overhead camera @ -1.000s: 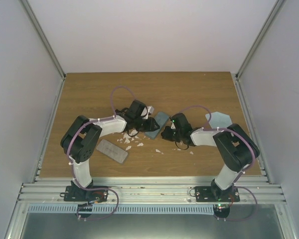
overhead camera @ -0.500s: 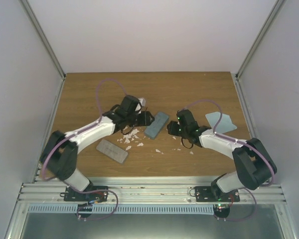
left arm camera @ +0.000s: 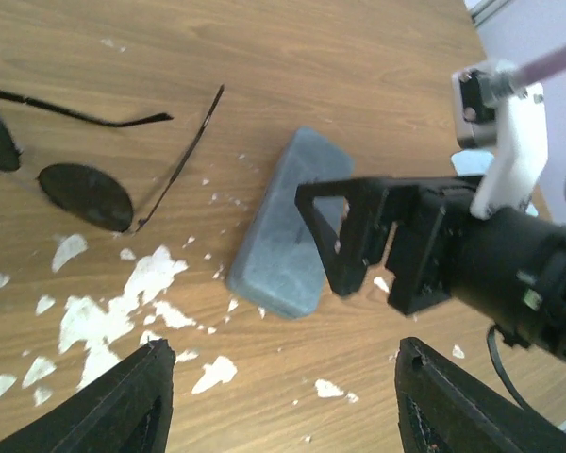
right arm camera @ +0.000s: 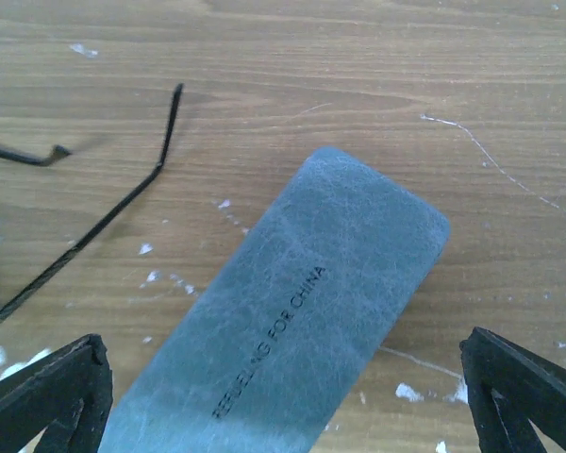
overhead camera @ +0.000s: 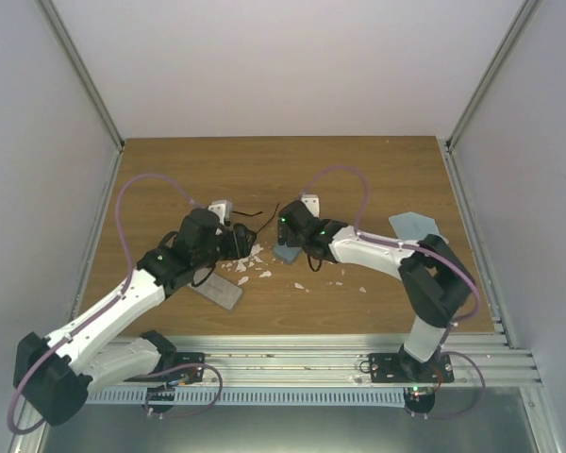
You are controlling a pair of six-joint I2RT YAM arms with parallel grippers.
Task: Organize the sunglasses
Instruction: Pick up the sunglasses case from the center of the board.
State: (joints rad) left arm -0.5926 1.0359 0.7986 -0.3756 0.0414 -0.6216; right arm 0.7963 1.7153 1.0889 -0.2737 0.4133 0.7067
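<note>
While both arms lean in over the middle of the table (overhead camera: pixel 358 170), the task is barely begun: the sunglasses (left arm camera: pixel 85 193) – a thin black wire pair with dark round lenses – lie unfolded on the wood, temple arms splayed, just beside the blue-grey case (right arm camera: pixel 292 302) and apart from it. Only this one pair shows in these views. The left gripper (left arm camera: pixel 285 363) hangs above the table with its jaws spread and nothing between them, the sunglasses off to one side of its reach. The right gripper (right arm camera: pixel 283 340) hovers over the blue-grey case, jaws at full spread on either side of it and not gripping. The likeliest trouble is the two grippers fouling each other – the left wrist view shows the right one very near, just beyond the case, so either arm moving toward the glasses could strike the other. The case lies slantwise to the right jaws, so a closing grip could twist it or push it onto the near temple arm. The wire frame looks delicate; a pinch on a temple might bend it, and a pinch on a lens might let it slip. White flakes (left arm camera: pixel 123 302) litter the wood near the lenses, a second grey case (overhead camera: pixel 215 288) lies by the left arm, and a light blue cloth (overhead camera: pixel 415 226) sits well apart to the right
</note>
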